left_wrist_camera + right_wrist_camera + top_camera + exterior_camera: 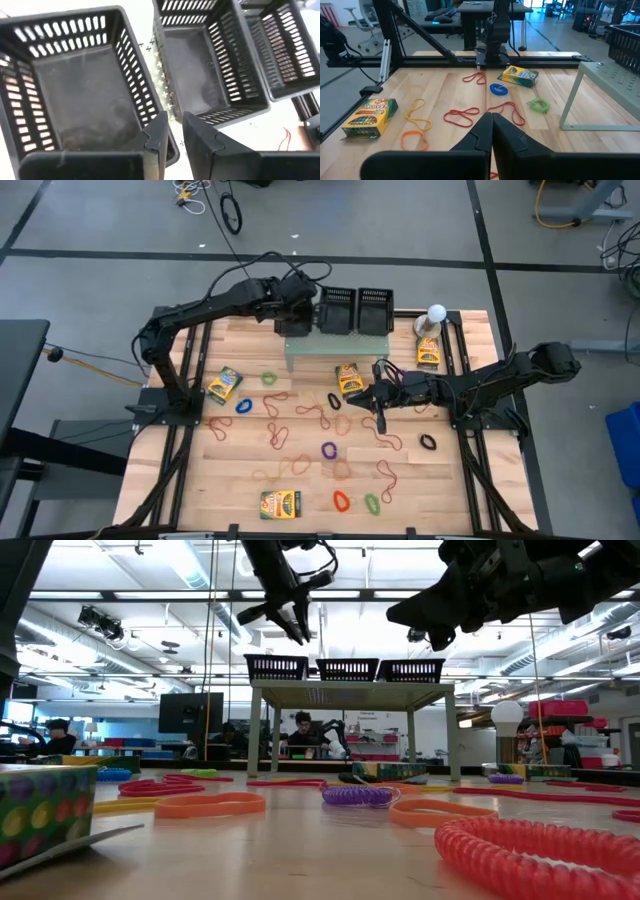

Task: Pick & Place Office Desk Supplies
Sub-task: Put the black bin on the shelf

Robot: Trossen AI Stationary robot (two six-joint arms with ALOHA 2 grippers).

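Wooden surface [300, 480] was seen strewn with bands [329, 449] and boxes [281, 503]; baskets [90, 95] looked empty. Left pincer [172, 137], narrowly parted and empty, was poised over them; right pincer [375, 396], closed on nothing, hovered mid-surface. Most sorting was judged outstanding.

Stand with baskets at table's upper centre, supplies spread below.
Three baskets [338, 310] sit in a row on the stand [335, 348]; ball-topped object [436, 314] right of them; boxes [224, 384] and rubber-band loops [330, 449] scattered across the table [230, 480] toward the frame's bottom.
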